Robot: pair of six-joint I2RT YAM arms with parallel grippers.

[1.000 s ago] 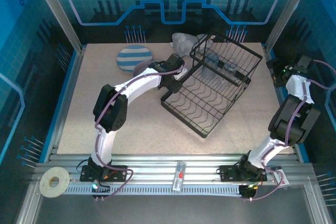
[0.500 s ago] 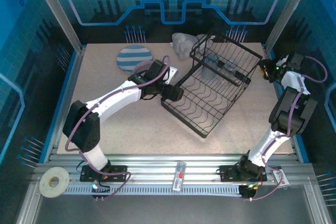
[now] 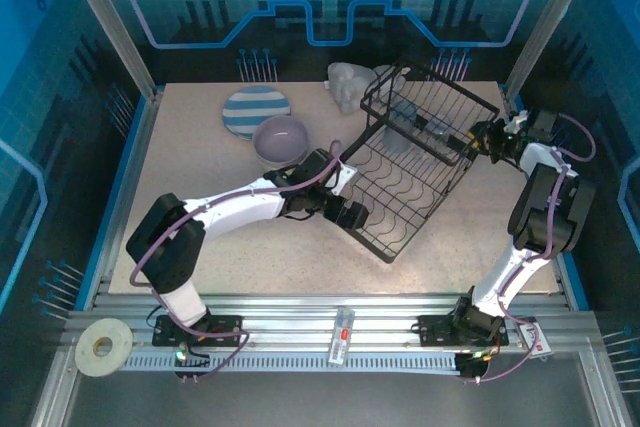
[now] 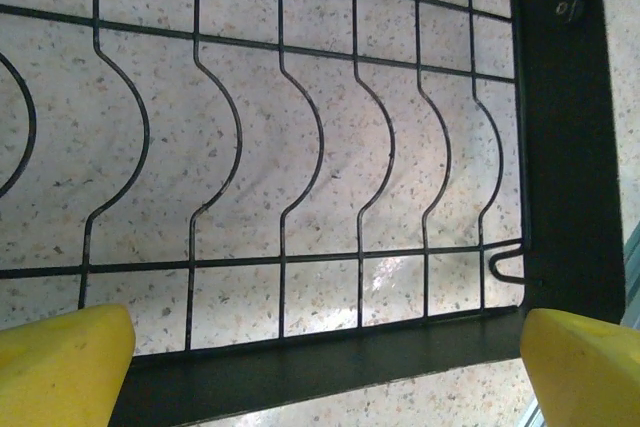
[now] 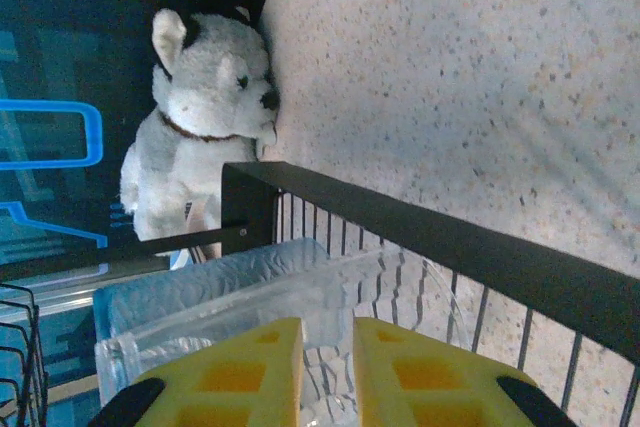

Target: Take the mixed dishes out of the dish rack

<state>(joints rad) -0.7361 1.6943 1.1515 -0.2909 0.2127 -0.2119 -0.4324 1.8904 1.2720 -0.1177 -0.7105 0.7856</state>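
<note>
Standing askew on the table (image 3: 180, 157), the dish rack (image 3: 400, 192) shows bare plate slots in its lower tier. A lavender bowl (image 3: 282, 139) and a striped plate (image 3: 255, 112) sit on the table to its left. A clear cup (image 5: 230, 287) lies on its side in the upper basket, straight ahead of the right claw (image 5: 327, 367), long axis across the fingers. These are nearly together at its wall; whether they pinch it I cannot tell. The left claw (image 4: 325, 342) gapes wide over empty slots, so the right arm is nearer.
</note>
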